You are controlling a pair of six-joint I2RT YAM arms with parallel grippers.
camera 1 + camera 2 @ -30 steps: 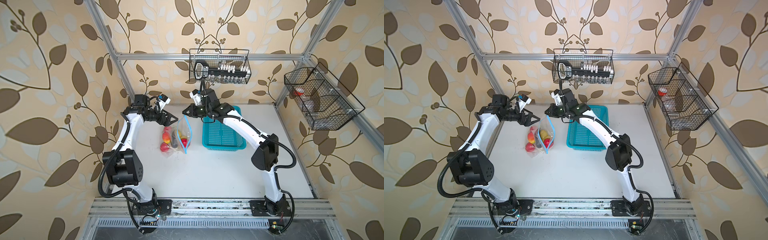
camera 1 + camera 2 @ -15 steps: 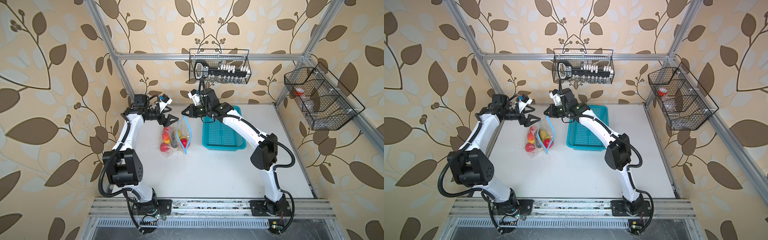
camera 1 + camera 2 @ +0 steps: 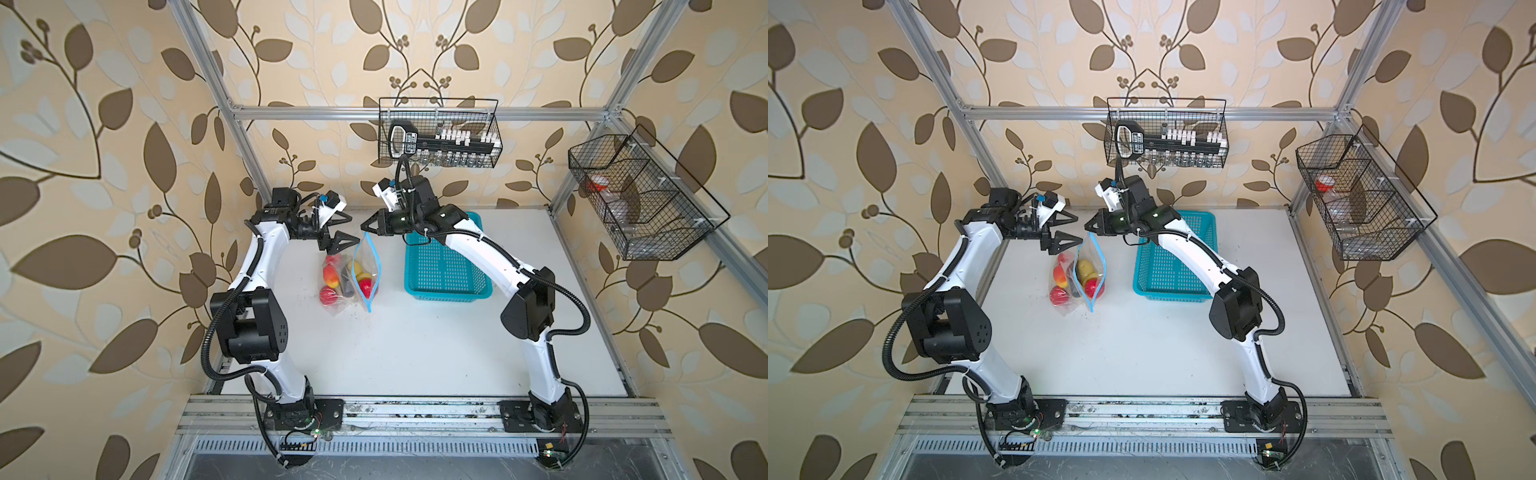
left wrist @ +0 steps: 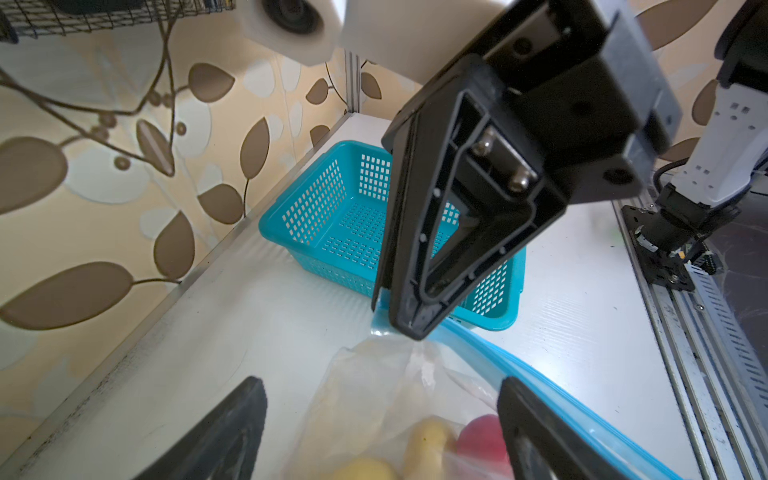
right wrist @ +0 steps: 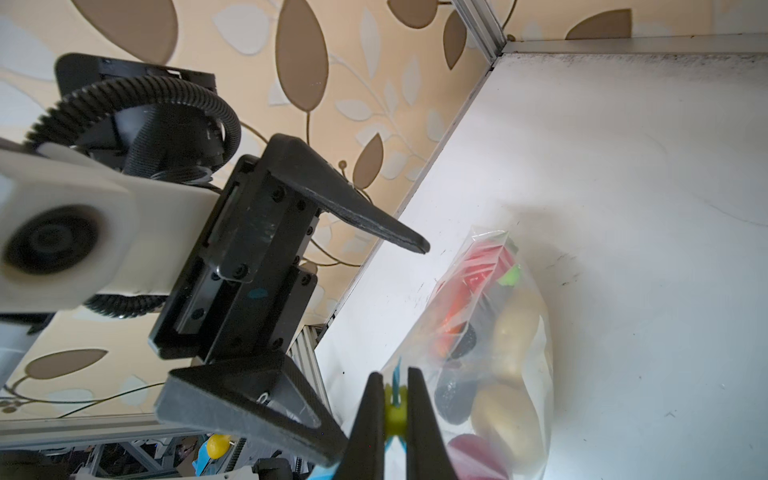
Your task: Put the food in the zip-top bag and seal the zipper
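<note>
On the white table (image 3: 415, 353), the zip-top bag (image 3: 361, 254), food (image 3: 328, 294) inside, lay at nine o'clock from the basket (image 3: 446, 266). The right gripper (image 3: 362, 227) pinched the slider tab (image 5: 395, 411); the left gripper (image 3: 354, 228) hung spread. The film looked limp: hold the stiffer zipper (image 3: 379, 268).

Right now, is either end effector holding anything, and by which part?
The right end effector pinches the zip-top bag by its yellow slider tab; the left end effector is open, holding nothing.
</note>
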